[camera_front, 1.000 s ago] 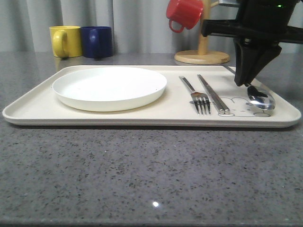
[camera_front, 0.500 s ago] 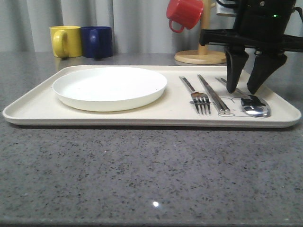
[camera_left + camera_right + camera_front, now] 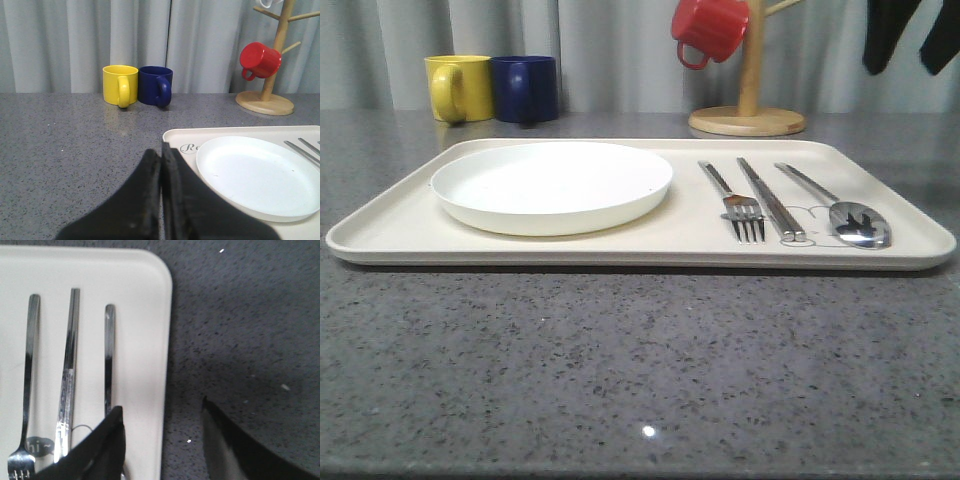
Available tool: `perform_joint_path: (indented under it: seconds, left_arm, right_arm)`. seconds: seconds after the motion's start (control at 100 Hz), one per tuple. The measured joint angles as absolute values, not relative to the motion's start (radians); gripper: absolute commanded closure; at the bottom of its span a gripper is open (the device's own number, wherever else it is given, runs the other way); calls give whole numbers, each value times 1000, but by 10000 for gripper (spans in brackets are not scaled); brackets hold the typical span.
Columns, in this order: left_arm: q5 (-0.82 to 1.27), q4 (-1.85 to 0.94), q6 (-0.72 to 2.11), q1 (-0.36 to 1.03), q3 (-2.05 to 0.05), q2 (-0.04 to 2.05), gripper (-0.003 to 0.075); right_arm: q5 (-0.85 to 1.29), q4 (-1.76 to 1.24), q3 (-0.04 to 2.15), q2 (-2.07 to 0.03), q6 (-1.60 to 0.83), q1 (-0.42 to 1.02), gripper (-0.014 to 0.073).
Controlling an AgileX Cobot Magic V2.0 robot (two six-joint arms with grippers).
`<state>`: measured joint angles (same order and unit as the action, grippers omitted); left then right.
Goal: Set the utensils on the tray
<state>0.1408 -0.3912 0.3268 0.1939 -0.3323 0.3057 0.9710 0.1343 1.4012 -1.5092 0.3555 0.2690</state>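
The cream tray (image 3: 620,245) lies flat on the grey speckled table (image 3: 620,380), and everything else is placed from it; the white plate (image 3: 552,185) sits on its left half, and on its right half the three utensils lie side by side, apart from one another, with their working ends toward the camera: the fork (image 3: 735,200) nearest the plate, the chopsticks (image 3: 771,199) next, and the spoon (image 3: 842,208) closest to the tray's right rim, its bowl resting on the tray's printed drawing; behind the tray's far left corner stand a yellow mug (image 3: 460,87) and a blue mug (image 3: 525,88), touching; behind its far right stands a wooden mug tree (image 3: 750,95) with a red mug (image 3: 710,28) hanging from it; the right gripper (image 3: 910,35) hangs high above the tray's far right corner, jaws spread wide and holding nothing; the left gripper (image 3: 161,167) is beside the tray's near left corner, fingers pressed together with nothing between them.
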Motion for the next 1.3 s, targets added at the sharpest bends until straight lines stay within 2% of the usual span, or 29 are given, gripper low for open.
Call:
perform_joint_path:
  seconds: [0.2,0.64,0.76,0.97,1.3]
  left_arm:
    - [141,-391,327,194,-332,306,738]
    - [141,-391,327,194,-332,306,738]
    - [141,-391,327,194,-332,306,738]
    - [141,-391,327,194,-332,306,738]
    - [141,-391,327,194,-332,306,738]
  right_arm:
    - [862,168,1221,-1293,355,238,231]
    - [520,230,665,-772,355,235,243]
    - [473,250,565,-648,355,235,344]
    - [422,259,495,-551,355,235,663]
    - [416,262,493,-546,355,235,662]
